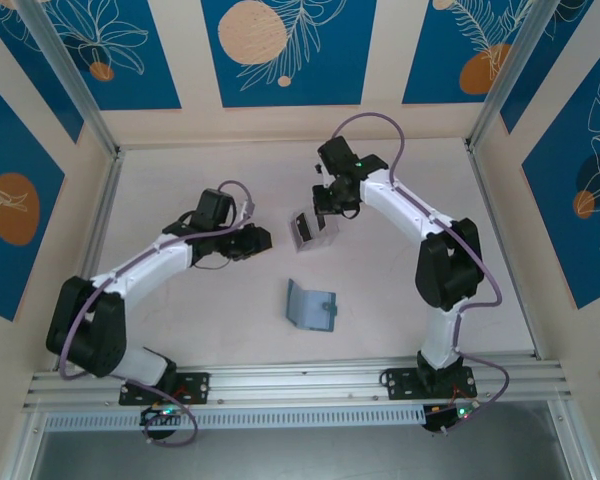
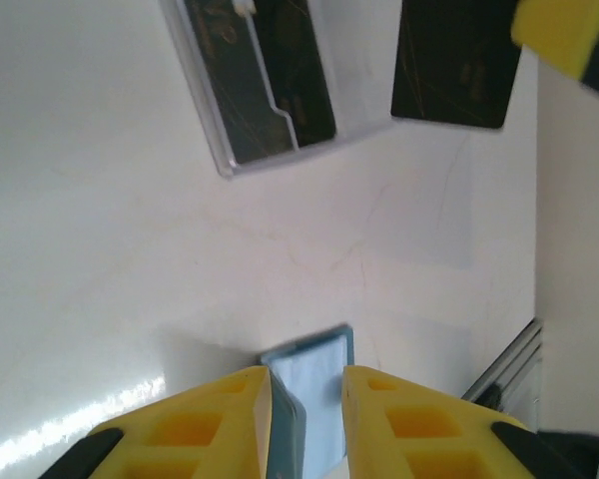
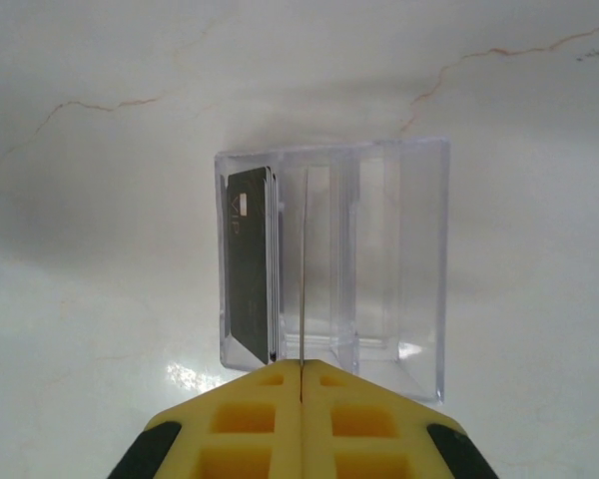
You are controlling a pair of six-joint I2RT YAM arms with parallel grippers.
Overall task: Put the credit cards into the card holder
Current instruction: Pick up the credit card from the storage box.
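Observation:
The teal card holder (image 1: pixel 311 306) lies half unfolded on the table, near the middle front. My right gripper (image 1: pixel 329 208) is shut on one dark credit card (image 2: pixel 457 65), seen edge-on as a thin line (image 3: pixel 304 269) over the clear box (image 3: pixel 331 267). More dark credit cards (image 3: pixel 250 261) stand in the left slot of that box (image 1: pixel 311 229). To the left of the box, my left gripper (image 1: pixel 257 240) is open and holds nothing. In the left wrist view the card holder (image 2: pixel 322 371) shows through the gap between the yellow fingers (image 2: pixel 215 419), apart from them.
The clear plastic box (image 2: pixel 265 90) stands between the two grippers at mid table. An aluminium rail (image 1: pixel 300 380) runs along the near edge, and frame posts (image 1: pixel 70 80) stand at the back corners. Patterned blue walls enclose the table.

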